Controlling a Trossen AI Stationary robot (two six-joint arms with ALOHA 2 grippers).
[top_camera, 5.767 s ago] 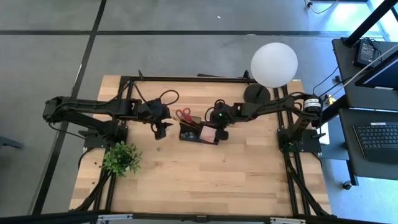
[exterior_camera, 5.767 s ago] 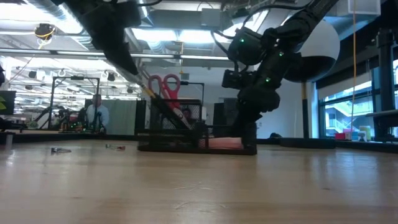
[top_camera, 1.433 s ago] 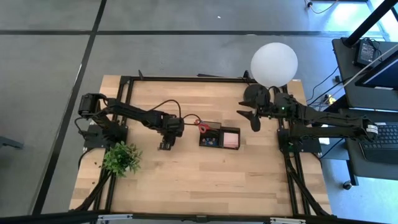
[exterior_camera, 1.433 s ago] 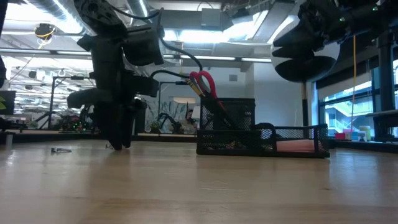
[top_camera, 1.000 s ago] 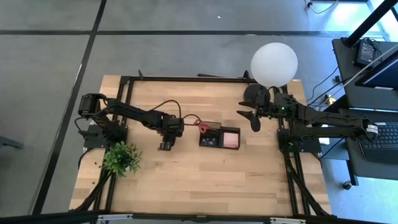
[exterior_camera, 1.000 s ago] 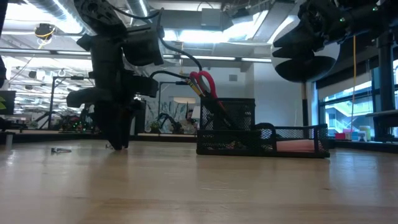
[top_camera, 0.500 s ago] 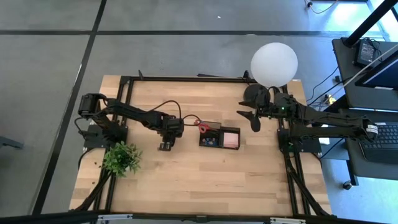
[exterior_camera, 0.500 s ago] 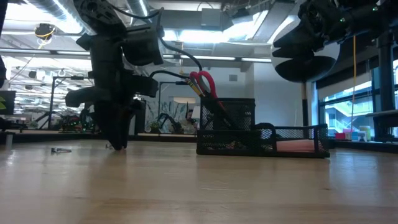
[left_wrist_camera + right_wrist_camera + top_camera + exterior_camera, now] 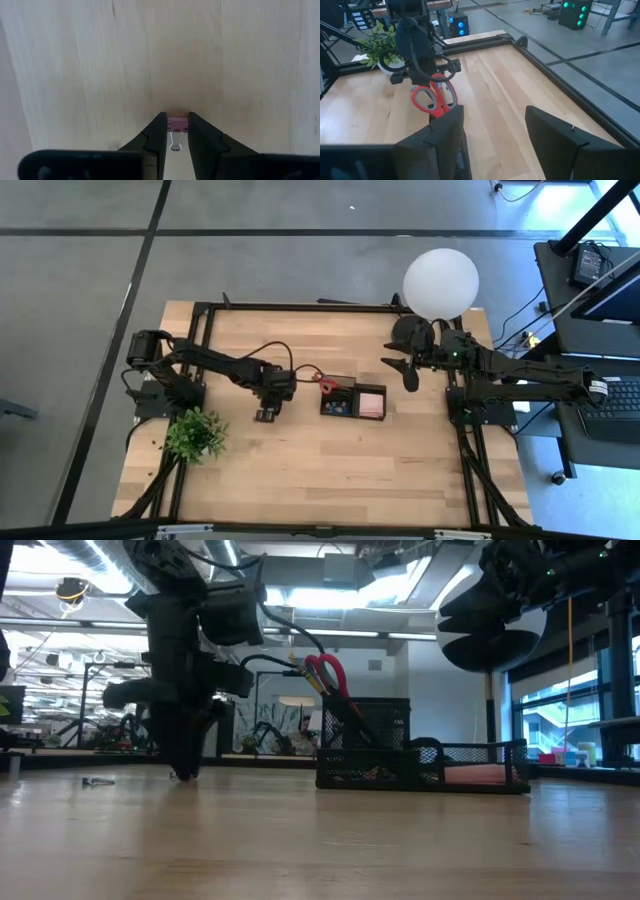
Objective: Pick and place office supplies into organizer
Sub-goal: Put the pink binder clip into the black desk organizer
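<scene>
Your left tool (image 9: 173,131) pinches 1 pink binder clip (image 9: 177,124) on the tabletop (image 9: 330,470); lift it toward the organizer (image 9: 352,400) (right tool (image 9: 407,372) spread, waiting by the lamp).

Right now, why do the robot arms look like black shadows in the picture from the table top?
In the low view, bright ceiling lights and windows sit behind the left gripper and the organizer, so they show as dark shapes. In the left wrist view, the pink binder clip looks soft, and the wood beside it is pale and washed out.
</scene>
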